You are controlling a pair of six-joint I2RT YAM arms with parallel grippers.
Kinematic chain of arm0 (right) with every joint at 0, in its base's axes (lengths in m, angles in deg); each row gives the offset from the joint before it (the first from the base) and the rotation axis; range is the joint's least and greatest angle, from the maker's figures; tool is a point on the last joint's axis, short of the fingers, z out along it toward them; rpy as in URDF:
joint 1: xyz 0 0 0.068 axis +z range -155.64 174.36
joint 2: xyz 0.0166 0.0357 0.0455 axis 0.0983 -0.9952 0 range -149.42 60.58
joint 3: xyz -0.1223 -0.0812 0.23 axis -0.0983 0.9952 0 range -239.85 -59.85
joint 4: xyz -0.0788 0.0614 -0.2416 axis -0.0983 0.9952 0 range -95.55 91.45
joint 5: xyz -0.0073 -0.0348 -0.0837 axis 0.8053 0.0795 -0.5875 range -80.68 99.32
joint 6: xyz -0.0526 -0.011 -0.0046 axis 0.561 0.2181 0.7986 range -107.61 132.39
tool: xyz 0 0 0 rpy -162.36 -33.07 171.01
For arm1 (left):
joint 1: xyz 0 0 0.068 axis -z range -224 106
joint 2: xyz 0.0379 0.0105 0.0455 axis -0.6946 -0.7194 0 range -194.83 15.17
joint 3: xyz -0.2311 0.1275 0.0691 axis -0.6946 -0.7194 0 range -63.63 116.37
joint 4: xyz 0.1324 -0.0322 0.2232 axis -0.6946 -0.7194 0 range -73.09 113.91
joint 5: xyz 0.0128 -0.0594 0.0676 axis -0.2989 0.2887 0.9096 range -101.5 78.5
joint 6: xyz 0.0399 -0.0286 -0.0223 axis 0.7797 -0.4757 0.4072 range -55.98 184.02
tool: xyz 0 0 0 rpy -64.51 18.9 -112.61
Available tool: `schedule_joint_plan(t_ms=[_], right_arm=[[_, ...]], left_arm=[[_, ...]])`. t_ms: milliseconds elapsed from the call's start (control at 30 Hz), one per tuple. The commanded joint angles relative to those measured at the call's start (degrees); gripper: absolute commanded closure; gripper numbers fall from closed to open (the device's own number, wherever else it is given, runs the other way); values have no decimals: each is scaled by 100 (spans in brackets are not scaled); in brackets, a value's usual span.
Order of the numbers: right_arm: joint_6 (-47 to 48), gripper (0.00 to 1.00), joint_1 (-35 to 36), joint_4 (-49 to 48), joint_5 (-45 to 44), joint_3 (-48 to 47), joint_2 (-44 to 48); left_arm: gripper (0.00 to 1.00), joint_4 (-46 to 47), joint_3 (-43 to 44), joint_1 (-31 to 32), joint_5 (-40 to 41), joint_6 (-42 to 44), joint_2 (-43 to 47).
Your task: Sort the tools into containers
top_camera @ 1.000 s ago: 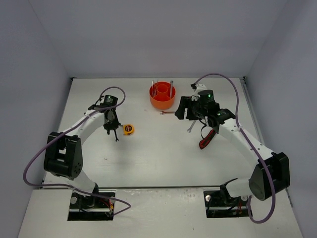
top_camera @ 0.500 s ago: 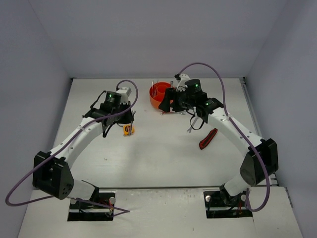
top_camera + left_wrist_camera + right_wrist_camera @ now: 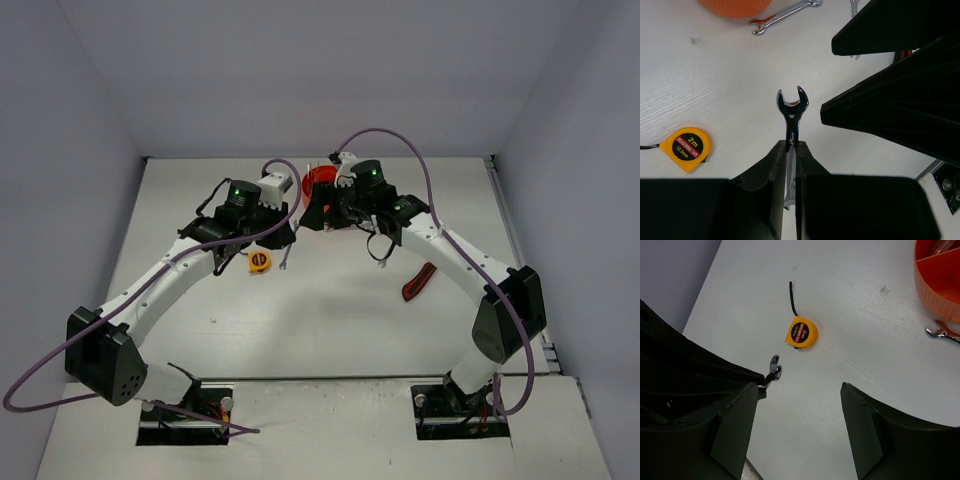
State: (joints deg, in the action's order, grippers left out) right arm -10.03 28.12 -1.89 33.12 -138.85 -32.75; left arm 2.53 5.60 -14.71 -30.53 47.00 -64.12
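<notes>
White table [image 3: 330, 310]; clearest in L-wrist cam: wrench [image 3: 791, 116] pinched in left end effector [image 3: 792, 146]; right end effector [image 3: 799, 388] spread.

My gripper [image 3: 799, 410] fills the lower frame, fingers [image 3: 735, 430] spread wide, white table [image 3: 865, 355] showing between them. Yellow tape measure [image 3: 800, 333] lies just above centre, its black strap [image 3: 792, 297] running up-frame. The tip of a silver wrench [image 3: 774, 368] pokes out of a dark bulk [image 3: 685, 370] at left, below-left of the tape measure. Orange tub [image 3: 935, 290] in the upper right corner, one divider visible. Second wrench [image 3: 943, 334] at the right edge, just below the tub.
</notes>
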Motion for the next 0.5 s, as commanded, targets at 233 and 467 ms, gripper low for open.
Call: schedule_joint_plan(t_ms=[233,467], right_arm=[[-237,37,87,-614,283,-309,-100],[-312,38,136,-720,321,-280,-206]], left_arm=[[100,565,390,121,-118,120,246],[100,692,389,167,-148,76,229]])
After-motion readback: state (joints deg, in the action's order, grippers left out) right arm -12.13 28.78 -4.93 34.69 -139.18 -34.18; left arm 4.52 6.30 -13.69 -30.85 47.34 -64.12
